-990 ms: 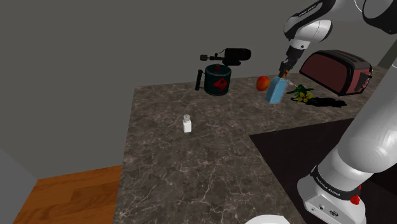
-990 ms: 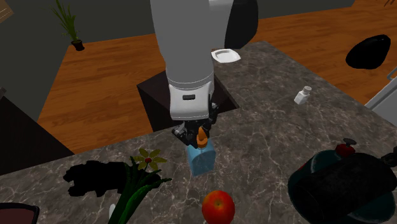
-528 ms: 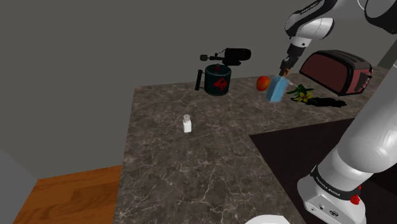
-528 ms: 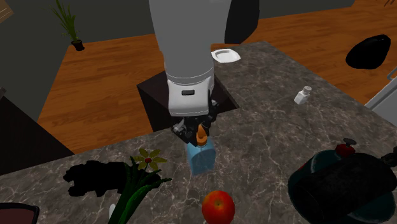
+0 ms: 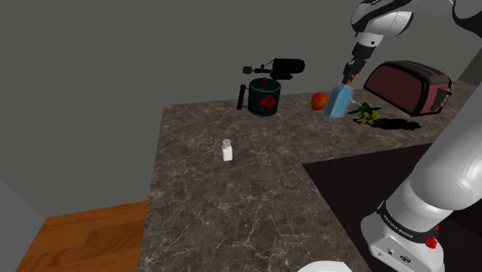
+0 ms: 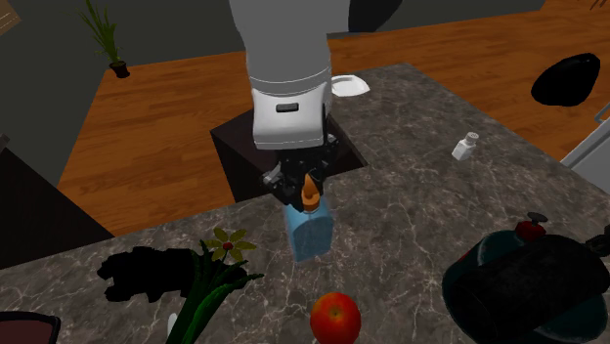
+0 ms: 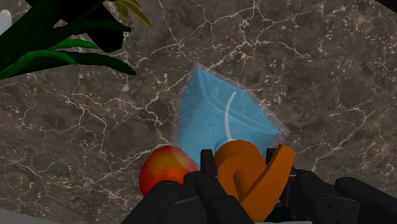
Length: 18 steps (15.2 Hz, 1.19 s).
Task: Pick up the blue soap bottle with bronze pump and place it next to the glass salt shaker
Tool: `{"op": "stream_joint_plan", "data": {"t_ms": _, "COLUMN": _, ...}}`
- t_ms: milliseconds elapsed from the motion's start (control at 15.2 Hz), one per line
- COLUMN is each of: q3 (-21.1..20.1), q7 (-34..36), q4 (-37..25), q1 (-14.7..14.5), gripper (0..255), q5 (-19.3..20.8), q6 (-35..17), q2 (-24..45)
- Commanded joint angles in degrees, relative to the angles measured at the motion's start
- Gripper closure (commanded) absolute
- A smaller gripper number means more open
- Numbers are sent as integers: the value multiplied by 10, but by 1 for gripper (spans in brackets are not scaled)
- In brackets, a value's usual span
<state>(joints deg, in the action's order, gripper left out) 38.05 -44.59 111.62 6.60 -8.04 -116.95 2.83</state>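
Observation:
The blue soap bottle (image 5: 338, 101) (image 6: 309, 232) (image 7: 222, 117) hangs a little above the marble counter, tilted, near the shoulder view's upper right. My gripper (image 5: 350, 77) (image 6: 302, 190) (image 7: 247, 184) is shut on its orange-bronze pump (image 7: 251, 174) from above. The small glass salt shaker (image 5: 227, 150) (image 6: 465, 146) stands alone on the counter, well off toward the shoulder view's left of the bottle.
A red apple (image 5: 318, 100) (image 6: 335, 318) (image 7: 167, 170) lies close beside the bottle. A dark teal kettle (image 5: 264, 97) (image 6: 528, 277), a maroon toaster (image 5: 408, 86) and a leafy flower (image 6: 210, 281) (image 7: 57, 38) stand around it. A dark recess (image 5: 371, 185) cuts into the counter by the stand.
The gripper has risen with the bottle, lifting it off the counter. The bottle has tilted a little as it rose.

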Motion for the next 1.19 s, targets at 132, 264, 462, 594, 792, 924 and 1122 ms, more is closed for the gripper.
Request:
{"op": "stream_joint_plan", "data": {"t_ms": 132, "q3": 0, "q7": 8, "q4": -22, "q1": -1, "gripper": 255, "q5": 9, "q6": 29, "q2": -10}}
{"op": "stream_joint_plan", "data": {"t_ms": 264, "q3": 0, "q7": 12, "q4": -34, "q1": -2, "gripper": 255, "q5": 12, "q6": 44, "q2": -13}}
{"op": "stream_joint_plan", "data": {"t_ms": 462, "q3": 0, "q7": 15, "q4": -54, "q1": -2, "gripper": 255, "q5": 15, "q6": 66, "q2": -17}}
{"op": "stream_joint_plan", "data": {"t_ms": 594, "q3": 0, "q7": 18, "q4": -67, "q1": -2, "gripper": 255, "q5": 17, "q6": 81, "q2": -19}}
{"op": "stream_joint_plan", "data": {"t_ms": 792, "q3": 0, "q7": 20, "q4": -89, "q1": -2, "gripper": 255, "q5": 19, "q6": 103, "q2": -20}}
{"op": "stream_joint_plan", "data": {"t_ms": 924, "q3": 0, "q7": 22, "q4": -104, "q1": -2, "gripper": 255, "q5": 19, "q6": 119, "q2": -20}}
{"op": "stream_joint_plan", "data": {"t_ms": 1122, "q3": 0, "q7": 23, "q4": -128, "q1": -1, "gripper": 255, "q5": 19, "q6": 142, "q2": -19}}
